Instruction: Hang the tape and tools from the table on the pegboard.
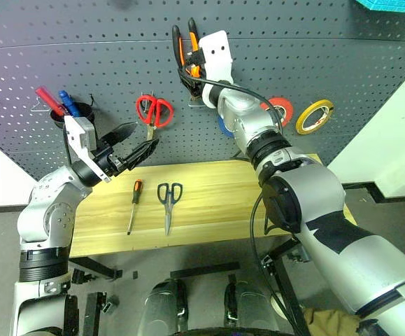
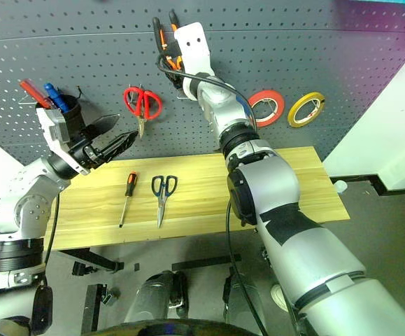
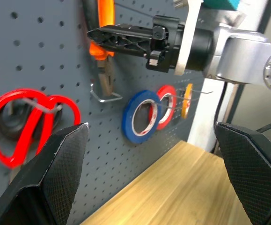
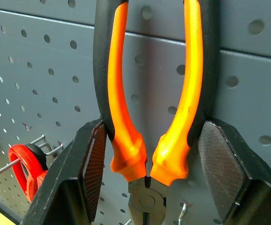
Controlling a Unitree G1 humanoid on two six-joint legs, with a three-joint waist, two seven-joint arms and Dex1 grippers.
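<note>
Gripping the orange-and-black-handled pliers point(image 4: 149, 140) against the dark grey perforated pegboard point(image 1: 328, 56), the right gripper point(image 4: 149, 159) clamps both handles; the left gripper point(image 1: 133, 143) gapes wide, empty, above the light wooden table point(image 1: 216, 189).

The head's two eyes looked down from above at the pegboard point(image 1: 328, 63) and table point(image 1: 209, 189). The left wrist camera faced the board obliquely; the right's sat close against the pliers point(image 4: 149, 117) (shared by all views).
</note>
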